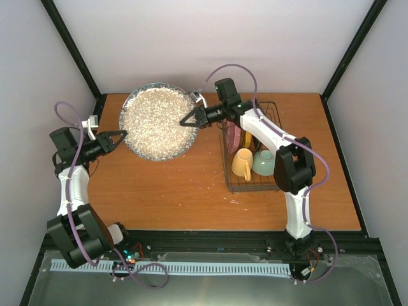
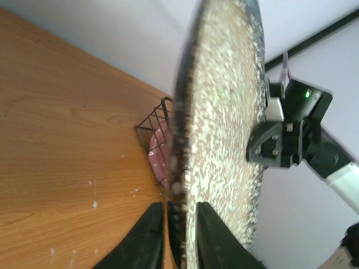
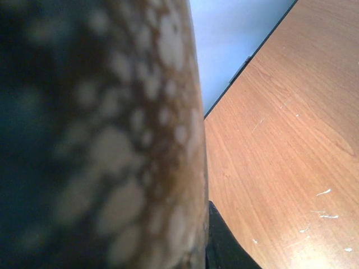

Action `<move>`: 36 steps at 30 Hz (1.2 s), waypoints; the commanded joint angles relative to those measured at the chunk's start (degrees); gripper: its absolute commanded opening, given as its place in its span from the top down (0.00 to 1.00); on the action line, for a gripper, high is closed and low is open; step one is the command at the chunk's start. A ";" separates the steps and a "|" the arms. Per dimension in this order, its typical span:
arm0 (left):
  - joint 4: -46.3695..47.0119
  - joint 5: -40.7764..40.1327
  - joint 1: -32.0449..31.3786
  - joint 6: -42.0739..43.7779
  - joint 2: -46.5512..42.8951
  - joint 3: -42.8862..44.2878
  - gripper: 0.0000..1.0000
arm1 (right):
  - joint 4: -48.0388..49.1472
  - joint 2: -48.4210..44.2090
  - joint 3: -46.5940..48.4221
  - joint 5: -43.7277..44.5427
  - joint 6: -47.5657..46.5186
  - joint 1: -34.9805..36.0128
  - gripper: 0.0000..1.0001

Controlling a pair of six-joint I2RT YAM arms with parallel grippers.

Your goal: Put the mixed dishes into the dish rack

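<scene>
A large round speckled plate (image 1: 156, 121) hangs tilted above the back left of the table. My left gripper (image 1: 121, 135) is opening at its left rim, one finger on each face of the plate (image 2: 224, 112) in the left wrist view. My right gripper (image 1: 187, 120) is shut on its right rim. The plate (image 3: 101, 140) fills the left half of the right wrist view, with only one dark finger (image 3: 224, 246) showing under it. The dark wire dish rack (image 1: 228, 167) stands to the right and holds a pink plate (image 1: 234, 137), a yellow mug (image 1: 242, 164) and a green mug (image 1: 264, 162).
The rack's corner (image 2: 152, 120) and the pink plate (image 2: 160, 151) show behind the speckled plate in the left wrist view. Bare wooden table (image 1: 166, 191) lies in front of the plate. Black frame posts and white walls close the back and sides.
</scene>
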 commanded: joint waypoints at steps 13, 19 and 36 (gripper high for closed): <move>-6.07 -20.79 -0.67 4.06 -7.27 5.66 0.00 | -1.06 -12.33 4.06 8.29 2.79 -1.56 0.97; -7.71 -29.46 -0.69 5.55 -10.35 5.78 0.00 | -11.89 -15.46 11.51 22.33 -2.51 -2.30 0.97; -6.44 -30.50 -0.72 6.57 -9.01 1.36 0.00 | -21.12 -37.26 7.61 79.75 -12.24 -3.89 0.97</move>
